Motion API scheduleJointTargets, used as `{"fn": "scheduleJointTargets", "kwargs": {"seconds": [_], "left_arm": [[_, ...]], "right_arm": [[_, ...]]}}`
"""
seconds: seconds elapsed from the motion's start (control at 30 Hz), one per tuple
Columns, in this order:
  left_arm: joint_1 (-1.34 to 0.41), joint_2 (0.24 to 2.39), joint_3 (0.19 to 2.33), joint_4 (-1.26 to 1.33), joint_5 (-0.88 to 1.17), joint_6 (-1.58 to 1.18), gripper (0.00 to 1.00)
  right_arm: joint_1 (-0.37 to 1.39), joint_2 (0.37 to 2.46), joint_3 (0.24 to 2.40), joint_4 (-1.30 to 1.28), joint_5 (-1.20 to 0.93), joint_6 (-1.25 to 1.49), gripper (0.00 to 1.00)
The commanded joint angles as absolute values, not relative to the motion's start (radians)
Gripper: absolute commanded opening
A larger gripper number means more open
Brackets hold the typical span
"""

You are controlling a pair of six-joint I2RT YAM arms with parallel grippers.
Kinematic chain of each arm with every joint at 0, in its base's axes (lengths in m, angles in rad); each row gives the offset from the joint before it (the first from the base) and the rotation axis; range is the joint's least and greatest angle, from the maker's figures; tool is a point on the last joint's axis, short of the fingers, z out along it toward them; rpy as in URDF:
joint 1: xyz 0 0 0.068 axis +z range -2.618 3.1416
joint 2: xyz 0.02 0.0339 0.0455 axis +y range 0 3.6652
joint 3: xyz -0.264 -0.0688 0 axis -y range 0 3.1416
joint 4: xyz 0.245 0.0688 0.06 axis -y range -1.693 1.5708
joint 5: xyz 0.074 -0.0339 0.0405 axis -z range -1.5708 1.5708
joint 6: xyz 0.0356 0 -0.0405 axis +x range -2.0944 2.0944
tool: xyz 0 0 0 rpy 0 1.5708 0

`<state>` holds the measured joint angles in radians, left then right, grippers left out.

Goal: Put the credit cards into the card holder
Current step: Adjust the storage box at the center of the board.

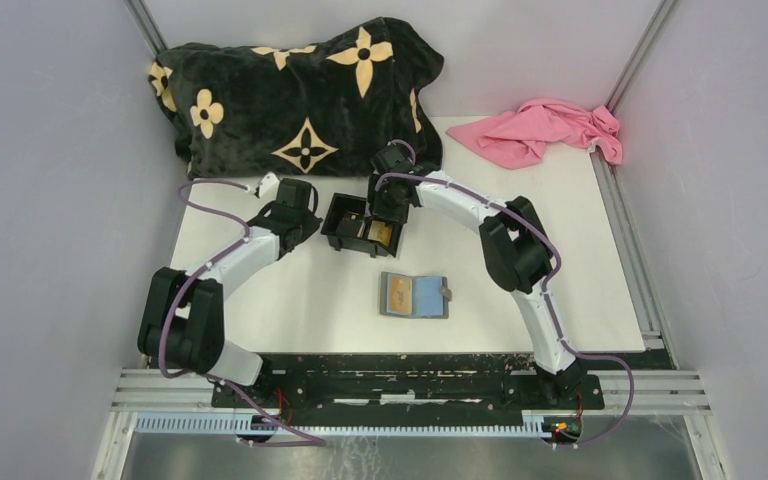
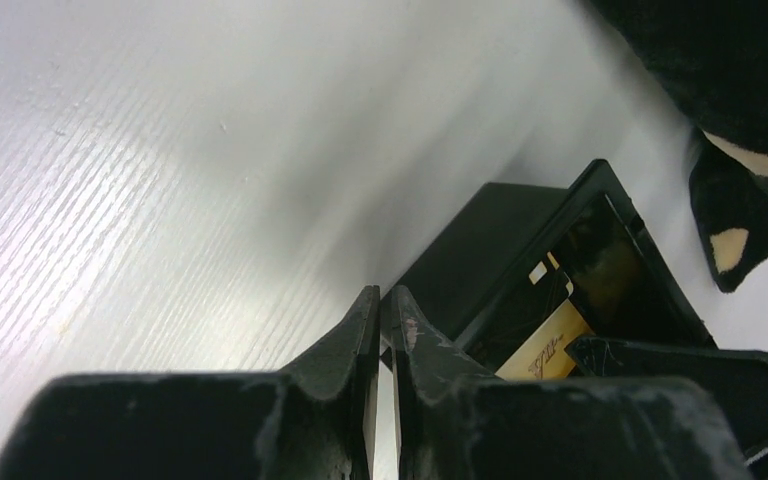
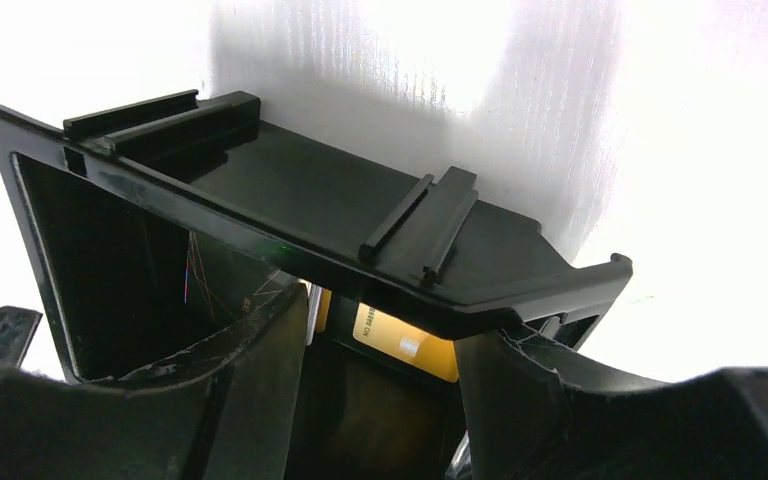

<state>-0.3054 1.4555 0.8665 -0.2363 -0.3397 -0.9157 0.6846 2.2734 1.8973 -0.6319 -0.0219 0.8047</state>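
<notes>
Evidently the step in hand was fetching a card from the black box [image 1: 345, 222], which sat on the tabletop [image 1: 290, 310] at the far middle, between the two arms. The right pincer [image 3: 382, 328] hung over the box's right end with its fingers spread wide, dipping into the opening on either side of a gold card [image 3: 400, 345] that stood on edge inside. Nothing was pinched yet. The left pincer [image 2: 383, 300] hung above the tabletop just beside the box's left wall, its fingers pressed almost together with only a bare slit between them and nothing in it, probably to stop the box from sliding. The wallet [image 1: 412, 313] lay open and flat nearer the arms, well apart from the box, and what looked like a tan card already showed in its left half. The next move called for closing the right fingers on the gold card, lifting it straight up clear of the rim, then carrying it nearer to a free slot in the wallet.
</notes>
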Motion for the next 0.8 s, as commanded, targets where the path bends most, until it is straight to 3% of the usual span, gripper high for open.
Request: {"fn": "scheduleJointTargets", "kwargs": {"seconds": [0.0, 0.77], "left_arm": [[-0.292, 1.495, 0.92, -0.143, -0.317, -0.835, 0.16], [-0.276, 1.608, 0.896, -0.001, -0.172, -0.798, 0.17]], "right_arm": [[0.677, 2.205, 1.878, -0.566, -0.08, 0.833, 0.61], [0.67, 2.314, 1.976, -0.566, -0.159, 0.84, 0.61]]}}
